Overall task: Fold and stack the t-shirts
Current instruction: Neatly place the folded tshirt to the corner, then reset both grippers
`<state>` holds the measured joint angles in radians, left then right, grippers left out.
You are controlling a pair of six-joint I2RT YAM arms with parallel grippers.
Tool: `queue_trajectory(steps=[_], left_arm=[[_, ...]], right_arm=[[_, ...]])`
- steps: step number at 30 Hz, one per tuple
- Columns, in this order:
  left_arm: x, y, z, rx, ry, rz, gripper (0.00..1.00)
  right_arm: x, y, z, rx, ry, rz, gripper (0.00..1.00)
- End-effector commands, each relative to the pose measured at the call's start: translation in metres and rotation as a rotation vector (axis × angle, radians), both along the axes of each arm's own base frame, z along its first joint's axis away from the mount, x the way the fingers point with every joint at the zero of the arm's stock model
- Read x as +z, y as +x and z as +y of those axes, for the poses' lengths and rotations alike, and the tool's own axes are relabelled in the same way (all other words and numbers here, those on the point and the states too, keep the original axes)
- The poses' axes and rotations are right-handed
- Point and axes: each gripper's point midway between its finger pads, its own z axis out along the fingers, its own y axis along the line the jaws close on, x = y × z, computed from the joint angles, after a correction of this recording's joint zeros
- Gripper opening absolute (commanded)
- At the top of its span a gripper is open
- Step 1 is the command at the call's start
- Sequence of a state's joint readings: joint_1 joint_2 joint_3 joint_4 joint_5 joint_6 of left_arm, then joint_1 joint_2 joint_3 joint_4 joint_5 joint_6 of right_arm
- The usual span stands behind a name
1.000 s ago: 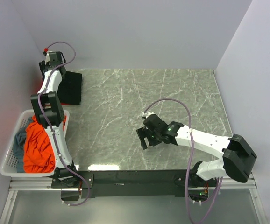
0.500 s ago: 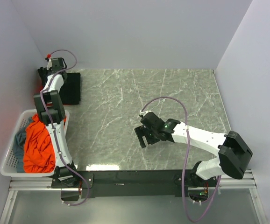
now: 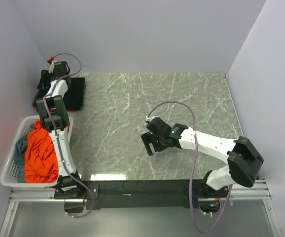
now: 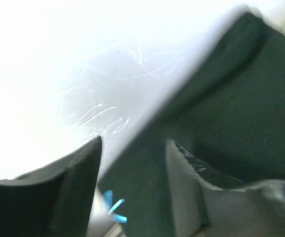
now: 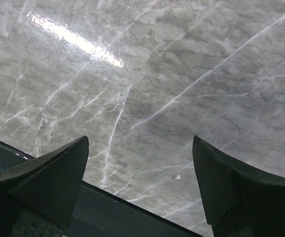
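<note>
Basket (image 3: 9, 170): white, near left corner, beside the left arm's base.
Orange-red t-shirt (image 3: 38, 155): crumpled in the basket, filling most of it.
Grey-blue t-shirt (image 3: 20, 147): bunched in the basket, at the orange-red one's left.
Right gripper (image 5: 140, 143): jaws spread wide, holding nothing, over bare marble in the middle of the table (image 3: 192, 98).
Black t-shirt (image 3: 76, 91): folded flat at the table's far left corner.
Left gripper (image 4: 133, 142): far left, at the black t-shirt's left edge; jaws narrowly apart, dark cloth showing through the gap.
</note>
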<state>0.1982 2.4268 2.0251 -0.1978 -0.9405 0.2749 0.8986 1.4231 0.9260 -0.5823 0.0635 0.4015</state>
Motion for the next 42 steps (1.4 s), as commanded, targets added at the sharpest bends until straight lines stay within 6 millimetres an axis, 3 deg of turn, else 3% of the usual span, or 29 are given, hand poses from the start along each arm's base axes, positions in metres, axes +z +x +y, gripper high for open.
queue_trajectory(steps=[1, 4, 10, 11, 13, 16, 17, 19, 20, 22, 23, 25, 26, 28, 29, 30, 31, 33, 34, 36, 37, 39, 40, 42], left_arm=[[0.026, 0.002, 0.007, 0.034, 0.038, -0.085, 0.62], [0.035, 0.008, -0.002, 0.01, 0.008, -0.124, 0.77], [0.054, 0.031, -0.048, -0.124, -0.2, -0.264, 0.83], [0.067, 0.035, -0.061, -0.159, -0.235, -0.304, 0.83], [0.068, 0.042, -0.082, -0.211, -0.353, -0.374, 0.84], [0.084, 0.042, -0.114, -0.283, -0.51, -0.447, 0.85], [0.1, 0.04, -0.13, -0.304, -0.553, -0.488, 0.86], [0.114, 0.037, -0.153, -0.35, -0.619, -0.511, 0.87], [0.133, 0.032, -0.177, -0.411, -0.675, -0.529, 0.88], [0.143, 0.021, -0.203, -0.447, -0.756, -0.544, 0.91], [0.157, 0.006, -0.227, -0.492, -0.823, -0.553, 0.91], [0.172, -0.012, -0.248, -0.523, -0.871, -0.56, 0.93], [0.185, -0.034, -0.267, -0.551, -0.9, -0.559, 0.94], [0.198, -0.058, -0.282, -0.576, -0.923, -0.561, 0.96], [0.214, -0.083, -0.291, -0.593, -0.936, -0.582, 0.96], [0.218, -0.099, -0.293, -0.591, -0.942, -0.578, 0.97], [0.242, -0.125, -0.294, -0.612, -0.942, -0.63, 0.97], [0.24, -0.157, -0.291, -0.58, -0.956, -0.632, 0.98], [0.263, -0.184, -0.285, -0.595, -0.937, -0.698, 0.99], [0.262, -0.215, -0.272, -0.548, -0.9, -0.719, 0.99], [0.28, -0.241, -0.266, -0.563, -0.879, -0.783, 1.0], [0.28, -0.266, -0.259, -0.547, -0.856, -0.81, 1.0], [0.288, -0.29, -0.252, -0.542, -0.835, -0.856, 0.99], [0.28, -0.31, -0.243, -0.509, -0.811, -0.877, 0.99]], right_arm=[[0.008, 0.008, 0.004, 0.002, 0.001, -0.018, 0.91], [0.011, 0.008, 0.004, 0.001, 0.006, -0.025, 0.91], [0.017, 0.008, 0.0, -0.013, 0.018, -0.047, 0.9], [0.022, 0.009, 0.0, -0.015, 0.028, -0.059, 0.9], [0.027, 0.01, -0.003, -0.028, 0.031, -0.079, 0.9], [0.039, 0.013, -0.011, -0.067, 0.05, -0.127, 0.9], [0.05, 0.015, -0.014, -0.091, 0.072, -0.156, 0.9], [0.058, 0.023, -0.027, -0.148, 0.056, -0.202, 0.91], [0.068, 0.027, -0.031, -0.186, 0.075, -0.226, 0.91], [0.077, 0.036, -0.05, -0.266, 0.052, -0.264, 0.91], [0.09, 0.04, -0.056, -0.305, 0.074, -0.292, 0.91], [0.107, 0.049, -0.082, -0.408, 0.044, -0.347, 0.91], [0.119, 0.049, -0.091, -0.455, 0.065, -0.374, 0.91], [0.132, 0.05, -0.114, -0.532, 0.049, -0.408, 0.91], [0.15, 0.053, -0.132, -0.605, 0.068, -0.46, 0.91], [0.158, 0.052, -0.14, -0.635, 0.075, -0.482, 0.92], [0.174, 0.046, -0.152, -0.669, 0.104, -0.517, 0.92], [0.191, 0.043, -0.171, -0.74, 0.128, -0.576, 0.92], [0.205, 0.036, -0.181, -0.766, 0.165, -0.617, 0.93], [0.22, 0.029, -0.193, -0.79, 0.192, -0.671, 0.94], [0.229, 0.023, -0.2, -0.798, 0.224, -0.704, 0.94], [0.235, 0.017, -0.211, -0.811, 0.22, -0.745, 0.94], [0.238, 0.012, -0.216, -0.812, 0.235, -0.768, 0.94], [0.239, 0.008, -0.221, -0.803, 0.236, -0.794, 0.95]])
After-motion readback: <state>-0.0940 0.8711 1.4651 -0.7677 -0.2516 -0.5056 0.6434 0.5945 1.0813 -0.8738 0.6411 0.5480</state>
